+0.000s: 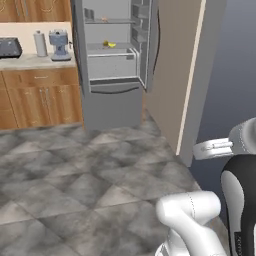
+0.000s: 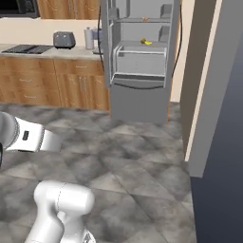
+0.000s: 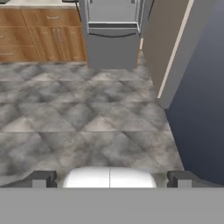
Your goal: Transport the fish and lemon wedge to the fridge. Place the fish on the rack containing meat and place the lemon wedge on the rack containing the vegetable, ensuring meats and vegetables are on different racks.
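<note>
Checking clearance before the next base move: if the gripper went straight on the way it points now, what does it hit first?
Most likely the grey tiled floor: the open gripper looks forward and down at bare tiles. The fridge stands further on, higher in the hand view. Depth is unclear.
</note>
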Robot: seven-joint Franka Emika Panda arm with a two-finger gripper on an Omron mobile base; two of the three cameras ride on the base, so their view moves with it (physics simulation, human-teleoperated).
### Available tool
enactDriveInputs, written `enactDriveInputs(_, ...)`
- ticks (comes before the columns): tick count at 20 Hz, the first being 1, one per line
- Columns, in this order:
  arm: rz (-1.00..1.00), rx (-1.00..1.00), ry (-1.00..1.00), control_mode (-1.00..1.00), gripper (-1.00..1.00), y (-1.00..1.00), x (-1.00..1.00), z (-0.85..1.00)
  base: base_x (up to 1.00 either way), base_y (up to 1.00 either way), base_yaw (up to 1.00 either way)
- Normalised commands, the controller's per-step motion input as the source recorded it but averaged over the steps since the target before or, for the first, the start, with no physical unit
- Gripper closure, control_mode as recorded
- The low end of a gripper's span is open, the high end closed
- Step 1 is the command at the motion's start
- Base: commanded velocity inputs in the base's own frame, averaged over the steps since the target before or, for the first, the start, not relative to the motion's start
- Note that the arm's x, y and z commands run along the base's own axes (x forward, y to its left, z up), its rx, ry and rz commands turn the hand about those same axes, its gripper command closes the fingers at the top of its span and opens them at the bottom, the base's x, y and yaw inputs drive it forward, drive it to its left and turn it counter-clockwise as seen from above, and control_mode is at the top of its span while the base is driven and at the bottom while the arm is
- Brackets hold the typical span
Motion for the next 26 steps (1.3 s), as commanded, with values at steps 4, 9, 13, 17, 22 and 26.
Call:
enactDriveInputs(4, 0.00, 0.00, 0.00, 1.00, -1.00, 0.00, 0.00, 0.00, -1.00, 0.02, 0.00)
enactDriveInputs(9, 0.00, 0.00, 0.00, 1.00, -1.00, 0.00, 0.00, 0.00, -1.00, 0.21, 0.00)
enactDriveInputs(13, 0.00, 0.00, 0.00, 1.00, -1.00, 0.00, 0.00, 0.00, -1.00, 0.16, 0.00)
enactDriveInputs(17, 0.00, 0.00, 0.00, 1.00, -1.00, 0.00, 0.00, 0.00, -1.00, 0.12, 0.00)
enactDriveInputs(22, 0.00, 0.00, 0.00, 1.00, -1.00, 0.00, 0.00, 0.00, -1.00, 0.18, 0.00)
enactDriveInputs(26, 0.00, 0.00, 0.00, 1.00, -1.00, 0.00, 0.00, 0.00, -1.00, 0.54, 0.00)
